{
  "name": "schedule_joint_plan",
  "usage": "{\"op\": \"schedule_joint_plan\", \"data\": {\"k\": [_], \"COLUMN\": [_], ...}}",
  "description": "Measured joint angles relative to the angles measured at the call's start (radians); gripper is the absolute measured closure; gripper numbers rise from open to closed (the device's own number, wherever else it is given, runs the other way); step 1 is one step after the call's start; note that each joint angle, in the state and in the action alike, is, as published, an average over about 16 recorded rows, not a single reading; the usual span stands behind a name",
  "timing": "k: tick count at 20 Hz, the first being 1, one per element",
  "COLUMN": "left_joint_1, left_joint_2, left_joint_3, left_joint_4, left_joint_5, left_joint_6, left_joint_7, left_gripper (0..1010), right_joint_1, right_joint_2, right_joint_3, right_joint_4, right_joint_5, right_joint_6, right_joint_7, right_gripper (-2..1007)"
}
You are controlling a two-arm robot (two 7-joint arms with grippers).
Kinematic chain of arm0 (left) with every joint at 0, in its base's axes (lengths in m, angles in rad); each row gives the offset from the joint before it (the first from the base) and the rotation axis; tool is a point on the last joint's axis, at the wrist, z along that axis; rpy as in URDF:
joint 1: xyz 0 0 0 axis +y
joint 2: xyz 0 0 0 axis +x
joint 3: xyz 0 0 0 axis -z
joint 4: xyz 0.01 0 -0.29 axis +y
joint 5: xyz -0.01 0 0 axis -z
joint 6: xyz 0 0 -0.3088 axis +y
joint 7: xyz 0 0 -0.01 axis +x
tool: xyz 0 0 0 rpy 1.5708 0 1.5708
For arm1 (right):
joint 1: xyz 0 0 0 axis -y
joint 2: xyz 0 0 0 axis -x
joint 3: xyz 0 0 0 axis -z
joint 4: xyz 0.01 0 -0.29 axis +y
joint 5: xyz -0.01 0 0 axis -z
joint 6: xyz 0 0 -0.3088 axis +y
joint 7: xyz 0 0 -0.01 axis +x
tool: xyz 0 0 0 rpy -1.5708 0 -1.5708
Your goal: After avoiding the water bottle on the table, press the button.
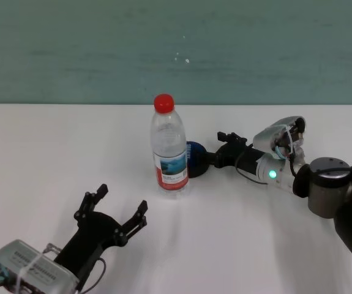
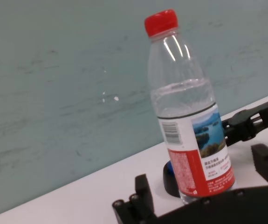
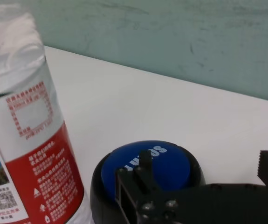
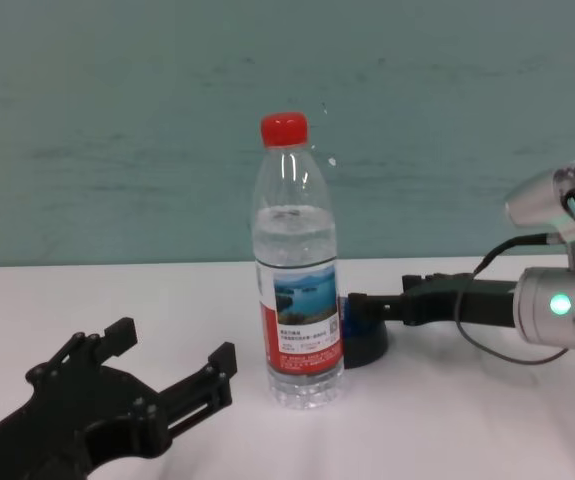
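Head view is showing the water bottle (image 1: 169, 146) standing upright; right gripper (image 1: 207, 157), jaws unreadable, is reaching over the button (image 1: 195, 157) behind it; left gripper (image 1: 122, 210) is resting spread wide.

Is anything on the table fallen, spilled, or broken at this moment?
Nothing stands out. The water bottle stands upright and capped on the table, with no spill visible. The button behind it looks intact, with the right gripper over it. The left gripper is open near the front.
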Motion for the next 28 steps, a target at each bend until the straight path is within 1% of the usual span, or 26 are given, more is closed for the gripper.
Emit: {"op": "schedule_joint_plan", "data": {"k": [3, 6, 9, 13, 18, 21, 24, 28], "left_joint_1": [0.000, 0.000, 0.000, 0.000, 0.000, 0.000, 0.000, 0.000], "left_joint_2": [0.000, 0.000, 0.000, 0.000, 0.000, 0.000, 0.000, 0.000], "left_joint_3": [0.000, 0.000, 0.000, 0.000, 0.000, 0.000, 0.000, 0.000], "left_joint_4": [0.000, 0.000, 0.000, 0.000, 0.000, 0.000, 0.000, 0.000], "left_joint_5": [0.000, 0.000, 0.000, 0.000, 0.000, 0.000, 0.000, 0.000], "left_joint_6": [0.000, 0.000, 0.000, 0.000, 0.000, 0.000, 0.000, 0.000], "left_joint_7": [0.000, 0.000, 0.000, 0.000, 0.000, 0.000, 0.000, 0.000], "left_gripper": [10, 10, 10, 10, 10, 10, 10, 10], "right_joint_1": [-0.001, -0.008, -0.022, -0.048, -0.086, -0.113, -0.143, -0.196], "right_joint_2": [-0.004, -0.002, 0.005, 0.023, 0.054, 0.079, 0.108, 0.154], "right_joint_3": [0.003, 0.008, 0.013, 0.020, 0.033, 0.046, 0.065, 0.102], "right_joint_4": [0.005, -0.011, -0.050, -0.127, -0.239, -0.305, -0.367, -0.457], "right_joint_5": [-0.006, -0.009, -0.010, -0.004, 0.012, 0.029, 0.049, 0.081], "right_joint_6": [-0.002, 0.001, 0.008, 0.021, 0.038, 0.045, 0.048, 0.049], "right_joint_7": [0.001, -0.001, -0.003, -0.011, -0.025, -0.035, -0.048, -0.068], "right_gripper": [2, 2, 2, 2, 2, 2, 2, 2]}}
